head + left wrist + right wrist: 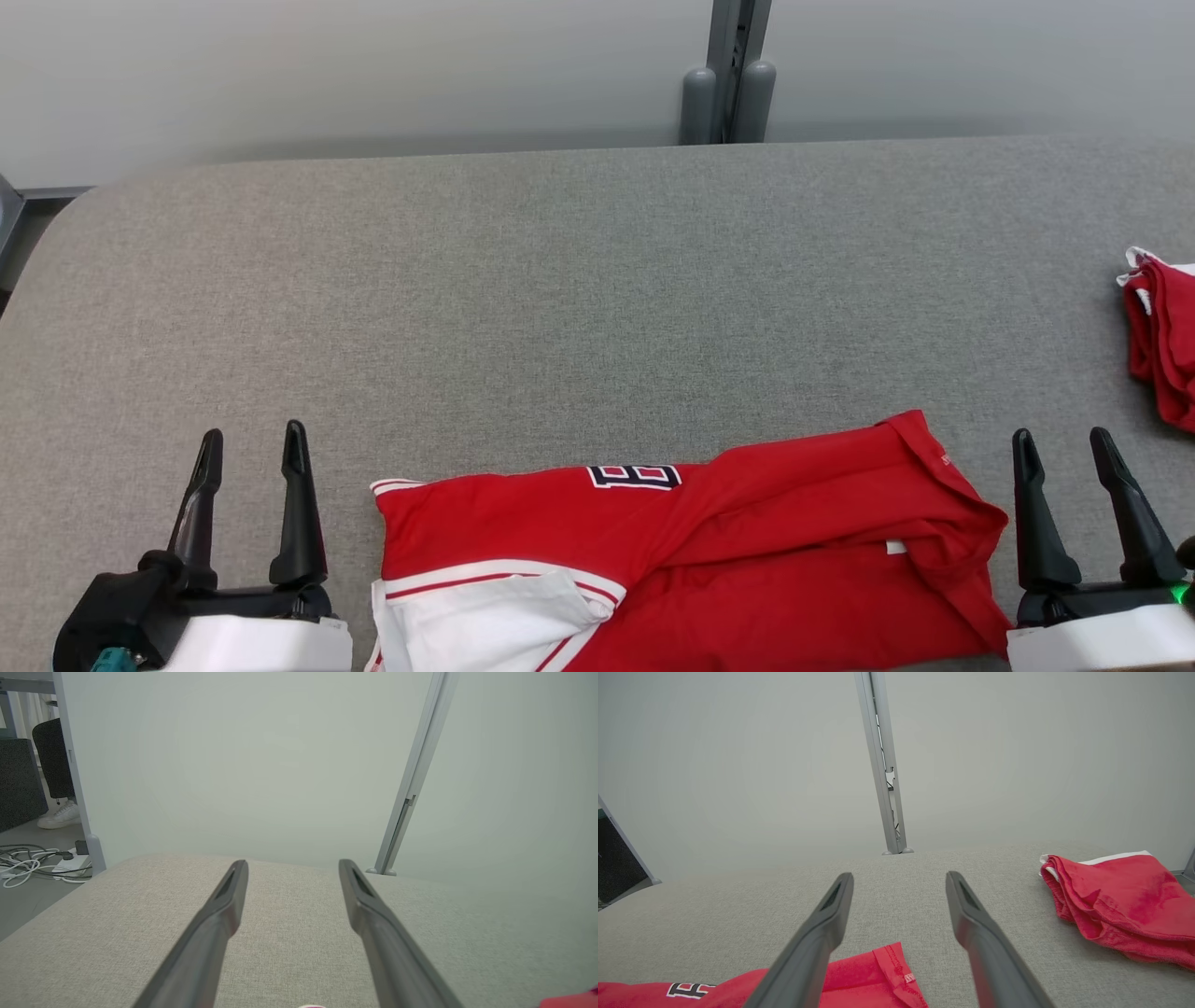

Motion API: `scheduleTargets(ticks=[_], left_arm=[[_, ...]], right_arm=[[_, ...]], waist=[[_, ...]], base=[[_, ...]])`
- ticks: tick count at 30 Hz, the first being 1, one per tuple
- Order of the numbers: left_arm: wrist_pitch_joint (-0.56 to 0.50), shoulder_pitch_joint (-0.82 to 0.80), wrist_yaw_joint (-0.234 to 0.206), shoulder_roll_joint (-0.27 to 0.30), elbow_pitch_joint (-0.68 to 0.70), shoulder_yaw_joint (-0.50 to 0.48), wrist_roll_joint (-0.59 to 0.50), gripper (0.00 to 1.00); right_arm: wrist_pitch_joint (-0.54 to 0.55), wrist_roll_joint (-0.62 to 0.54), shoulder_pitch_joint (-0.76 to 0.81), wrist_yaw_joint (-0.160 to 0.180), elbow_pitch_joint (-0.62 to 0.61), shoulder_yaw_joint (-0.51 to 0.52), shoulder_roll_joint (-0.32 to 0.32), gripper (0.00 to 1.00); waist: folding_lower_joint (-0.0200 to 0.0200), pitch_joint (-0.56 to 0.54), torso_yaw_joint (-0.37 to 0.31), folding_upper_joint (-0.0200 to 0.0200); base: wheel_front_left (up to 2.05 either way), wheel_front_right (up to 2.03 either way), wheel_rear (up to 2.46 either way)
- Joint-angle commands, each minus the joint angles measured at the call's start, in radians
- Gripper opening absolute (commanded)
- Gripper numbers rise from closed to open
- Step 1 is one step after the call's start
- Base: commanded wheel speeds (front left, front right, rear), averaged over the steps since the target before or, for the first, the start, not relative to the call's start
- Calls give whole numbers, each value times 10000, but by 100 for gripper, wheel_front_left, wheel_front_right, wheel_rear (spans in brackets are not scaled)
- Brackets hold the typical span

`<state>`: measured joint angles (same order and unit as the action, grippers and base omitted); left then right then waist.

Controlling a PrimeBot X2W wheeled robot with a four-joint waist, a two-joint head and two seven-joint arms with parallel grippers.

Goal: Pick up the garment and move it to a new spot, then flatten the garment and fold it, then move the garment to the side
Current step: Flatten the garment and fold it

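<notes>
A red garment with white trim and a dark letter patch lies crumpled at the near edge of the grey padded table, between my two grippers. My left gripper stands open to its left, fingers apart over bare fabric, nothing between them. To the garment's right my right gripper is open too. The right wrist view shows the garment's hem low between the fingers of the right gripper. In the left wrist view the left gripper points across bare table, with a sliver of the red garment at the bottom right corner.
A second red garment with a white edge lies bunched at the table's right edge, also in the right wrist view. A grey post stands behind the table against a pale wall. Cables lie on the floor to the left.
</notes>
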<state>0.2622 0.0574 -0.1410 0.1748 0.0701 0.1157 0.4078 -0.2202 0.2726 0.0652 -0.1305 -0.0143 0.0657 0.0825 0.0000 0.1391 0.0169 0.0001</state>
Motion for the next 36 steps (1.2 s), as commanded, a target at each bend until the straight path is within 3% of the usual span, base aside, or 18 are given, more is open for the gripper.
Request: scheduleTargets(ticks=[1, 19, 27, 36], left_arm=[[24, 87, 63, -7, -56, -101, -164, 100], [23, 332, 776, -563, -630, -700, -1003, 100], [23, -98, 1030, -696, -715, -580, -1174, 100], [24, -453, 1237, -884, -902, -551, -1262, 100]], right_arm=[[-45, -80, 20, -4, 47, 11, 19, 100], [56, -21, -83, -4, 667, 86, -7, 100], [283, 327, -887, -4, 2505, 598, 453, 100], [989, 1161, -1435, -4, 4829, -643, 440, 100]], waist=[[0, -133, -13, -1], [0, -248, 142, -1], [0, 157, 323, -1], [0, 523, 546, -1]], base=[[0, 0, 0], [0, 0, 0], [0, 0, 0], [0, 0, 0]])
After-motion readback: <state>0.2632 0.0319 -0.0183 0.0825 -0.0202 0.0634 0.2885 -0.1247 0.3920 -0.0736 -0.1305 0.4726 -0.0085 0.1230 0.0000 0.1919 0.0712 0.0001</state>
